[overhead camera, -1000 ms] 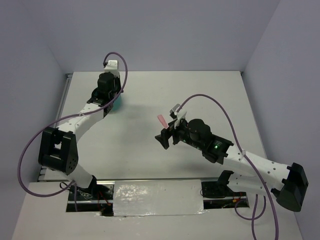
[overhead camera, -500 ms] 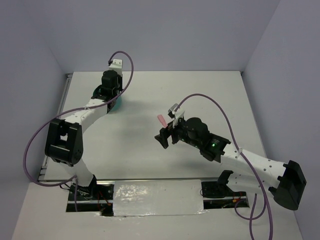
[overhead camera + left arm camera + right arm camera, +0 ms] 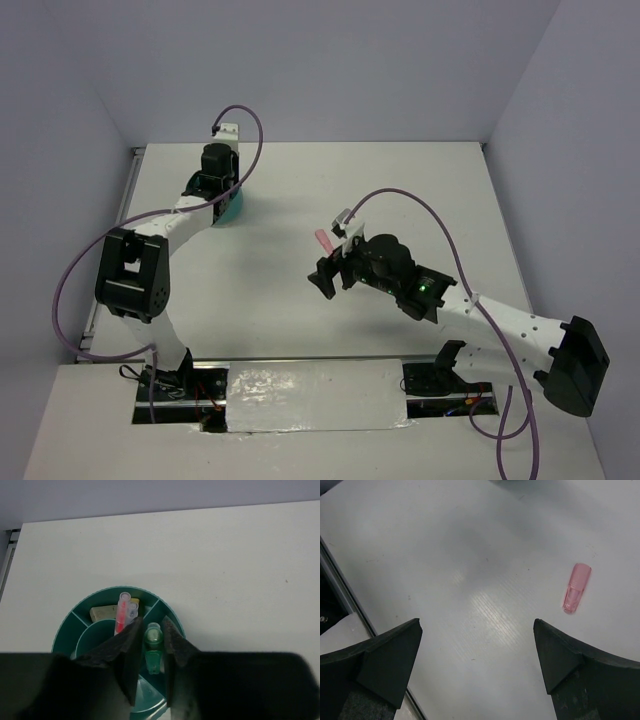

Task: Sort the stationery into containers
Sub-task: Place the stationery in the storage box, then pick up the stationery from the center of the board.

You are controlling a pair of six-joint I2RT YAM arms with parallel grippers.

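Left gripper [image 3: 150, 626] has advanced over the organizer [image 3: 64, 626] (worktop's [image 3: 300, 180] 11 o'clock), pinching a mint piece [image 3: 153, 639]: drop likely imminent. Right gripper [image 3: 477, 626], spread wide, has barely shifted; pink piece [image 3: 576, 587] lies at its 2 o'clock.

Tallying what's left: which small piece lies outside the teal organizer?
The pink piece, alone on the table; the red pen and beige block lie in the organizer, the green piece between the fingers of the left hand over it.
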